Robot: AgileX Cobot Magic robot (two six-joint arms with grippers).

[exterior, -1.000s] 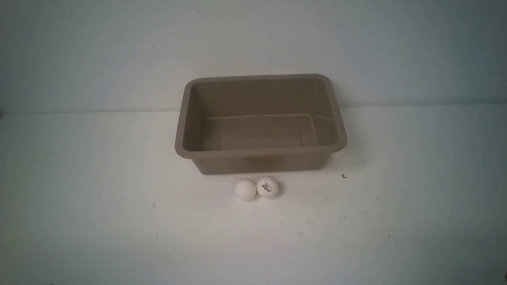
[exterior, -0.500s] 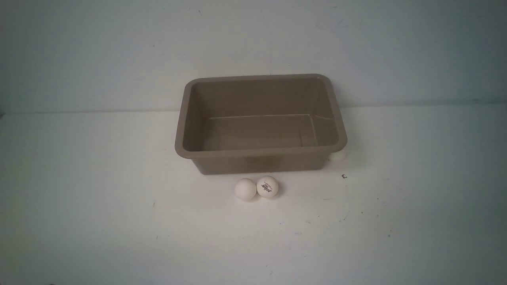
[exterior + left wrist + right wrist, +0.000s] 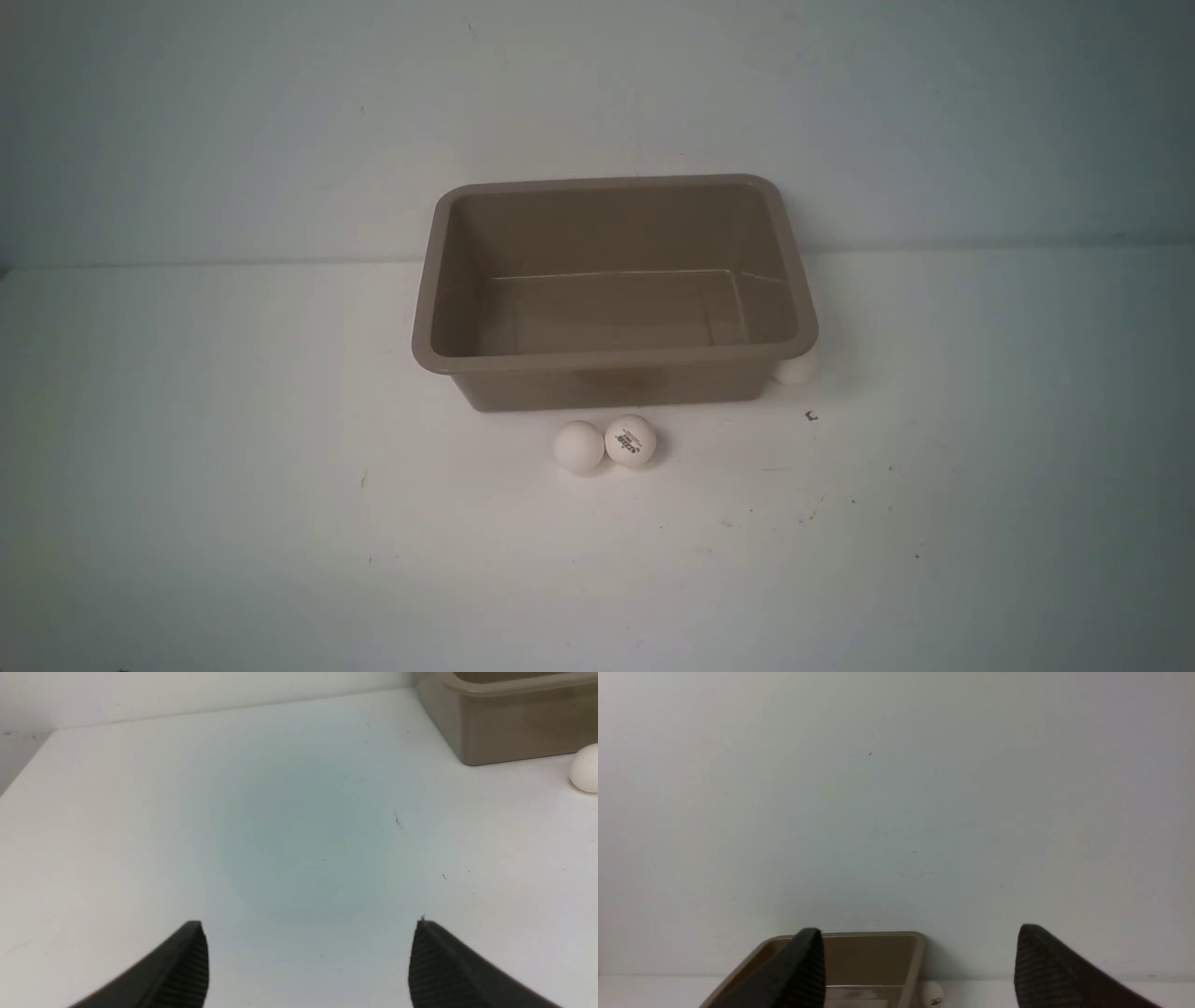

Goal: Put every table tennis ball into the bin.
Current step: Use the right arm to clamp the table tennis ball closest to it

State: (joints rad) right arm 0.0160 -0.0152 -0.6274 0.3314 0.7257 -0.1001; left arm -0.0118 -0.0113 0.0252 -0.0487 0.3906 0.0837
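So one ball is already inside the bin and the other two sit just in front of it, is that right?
Not quite: the front view shows the bin empty. The plain ball and the logo ball do sit just in front of it, but the third ball lies outside, by the bin's near right corner, partly hidden under its rim.

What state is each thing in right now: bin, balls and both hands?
bin: upright, no ball seen inside.
logo ball: on the table, in front of the bin.
plain ball: on the table, touching the logo ball.
third ball: at the bin's right near corner, partly under its rim.
left hand: open, empty.
right hand: open, empty.
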